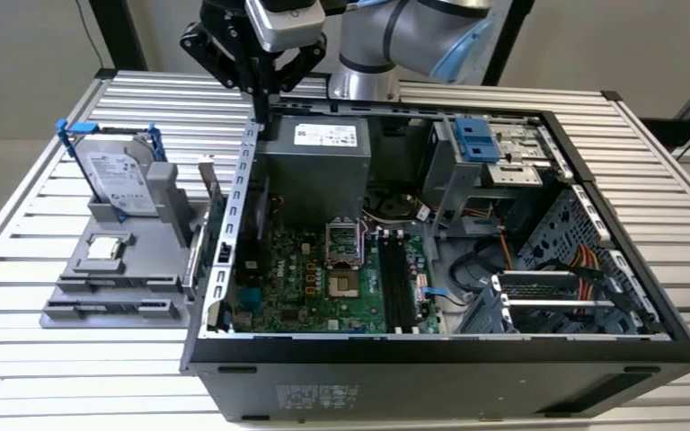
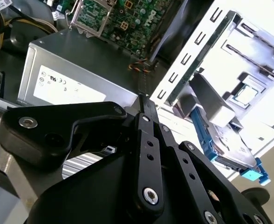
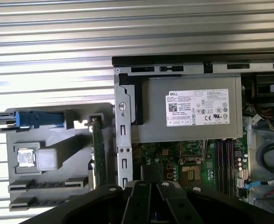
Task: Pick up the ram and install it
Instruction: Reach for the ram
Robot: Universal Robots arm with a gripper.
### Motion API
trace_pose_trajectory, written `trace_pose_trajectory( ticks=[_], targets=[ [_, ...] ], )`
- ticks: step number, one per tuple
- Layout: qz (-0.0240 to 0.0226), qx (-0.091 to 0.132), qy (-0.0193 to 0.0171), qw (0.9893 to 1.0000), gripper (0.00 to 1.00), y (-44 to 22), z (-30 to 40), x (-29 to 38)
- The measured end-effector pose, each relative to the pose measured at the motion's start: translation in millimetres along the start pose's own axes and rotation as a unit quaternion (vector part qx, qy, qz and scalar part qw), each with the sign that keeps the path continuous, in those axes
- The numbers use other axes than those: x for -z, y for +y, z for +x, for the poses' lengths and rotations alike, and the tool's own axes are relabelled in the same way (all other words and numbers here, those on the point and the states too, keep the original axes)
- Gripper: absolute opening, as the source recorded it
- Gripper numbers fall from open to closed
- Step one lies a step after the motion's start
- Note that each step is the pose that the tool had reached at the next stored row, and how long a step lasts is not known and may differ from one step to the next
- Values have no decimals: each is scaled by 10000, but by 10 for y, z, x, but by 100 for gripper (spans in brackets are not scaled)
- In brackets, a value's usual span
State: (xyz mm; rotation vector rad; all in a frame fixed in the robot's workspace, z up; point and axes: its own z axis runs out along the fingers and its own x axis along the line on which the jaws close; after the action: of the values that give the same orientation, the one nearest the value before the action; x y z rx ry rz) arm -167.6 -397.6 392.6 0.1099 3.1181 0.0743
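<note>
Slatted surface [image 1: 33, 377]: open computer case [image 1: 441, 368], grey holder [image 1: 105, 296] at exterior view's left. Ram [image 1: 208, 193] upright in holder, beside case wall. Hand [image 1: 260, 115] over case's far corner, fingers pressed together, empty.

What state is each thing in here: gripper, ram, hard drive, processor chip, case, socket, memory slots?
computer case: on its side, open.
gripper: shut, empty, above the case's wall.
ram: standing on edge in the gray holder, not gripped.
hard drive: upright in the holder.
processor chip: lying flat on the holder.
processor socket: empty, cover raised.
memory slots: empty.
</note>
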Motion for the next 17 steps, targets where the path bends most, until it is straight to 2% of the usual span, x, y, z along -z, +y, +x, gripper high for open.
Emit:
trace_pose_trajectory(
  ticks=[17],
  targets=[
    [0, 0, 0, 10000, 0, -17, 248, 5]
  ],
)
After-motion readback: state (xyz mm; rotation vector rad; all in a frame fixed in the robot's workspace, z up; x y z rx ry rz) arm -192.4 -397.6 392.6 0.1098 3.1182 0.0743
